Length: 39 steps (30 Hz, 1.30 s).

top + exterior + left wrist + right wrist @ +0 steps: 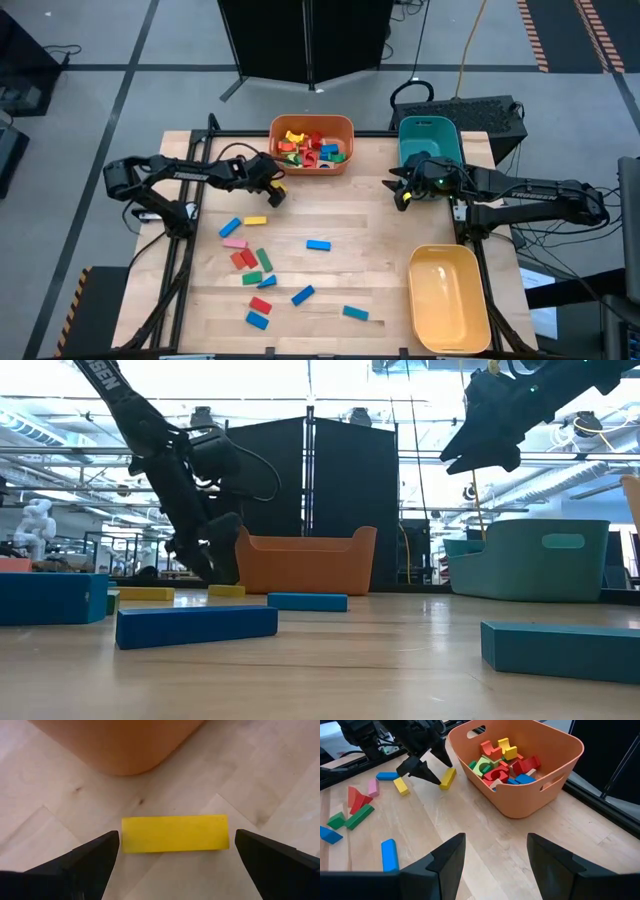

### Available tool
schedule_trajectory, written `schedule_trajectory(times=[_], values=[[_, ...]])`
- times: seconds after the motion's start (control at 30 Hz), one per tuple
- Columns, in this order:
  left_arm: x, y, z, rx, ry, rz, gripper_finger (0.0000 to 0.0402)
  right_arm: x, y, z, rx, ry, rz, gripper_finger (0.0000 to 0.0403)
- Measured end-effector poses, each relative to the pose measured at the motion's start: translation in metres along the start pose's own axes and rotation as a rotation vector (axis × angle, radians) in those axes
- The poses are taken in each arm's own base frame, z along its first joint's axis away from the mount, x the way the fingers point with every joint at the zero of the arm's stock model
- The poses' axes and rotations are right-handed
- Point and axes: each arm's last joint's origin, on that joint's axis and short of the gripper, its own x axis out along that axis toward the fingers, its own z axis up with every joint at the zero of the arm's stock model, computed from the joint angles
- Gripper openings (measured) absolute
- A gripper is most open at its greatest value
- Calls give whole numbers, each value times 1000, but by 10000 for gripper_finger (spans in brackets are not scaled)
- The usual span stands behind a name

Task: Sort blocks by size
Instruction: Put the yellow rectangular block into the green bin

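A yellow block (175, 833) lies flat on the wooden table, just in front of the orange bin (312, 160). My left gripper (272, 190) points down over it, open, with one finger off each short end of the block and a small gap at either end. My right gripper (403, 195) hangs open and raised above the table beside the teal bin (428, 135), with nothing between its fingers. Several loose blocks lie on the table's near left, among them a blue one (318, 244), a yellow one (255, 220) and a pink one (235, 242).
The orange bin holds several red, yellow, green and blue blocks (502, 762). A yellow bin (448, 298) stands at the near right. Black frame rails run along the table's left and right edges. Bare wood lies between the loose blocks and the yellow bin.
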Motion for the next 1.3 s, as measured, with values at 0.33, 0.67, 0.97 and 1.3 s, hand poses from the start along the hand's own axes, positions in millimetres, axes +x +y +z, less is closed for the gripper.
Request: schedule_trajectory(times=[0.33,0.67,0.97,1.3], values=[[23,1,-7,6,73,29,400,0,0,0,-1,0,1,201],[30,-1,-5,34,24,57,383,-1,5,-1,-13,0,27,201],[30,-1,-5,26,18,43,333,-2,10,-3,-24,5,44,201],[6,-19,-6,46,4,-55,333,18,17,-10,-75,70,35,201]])
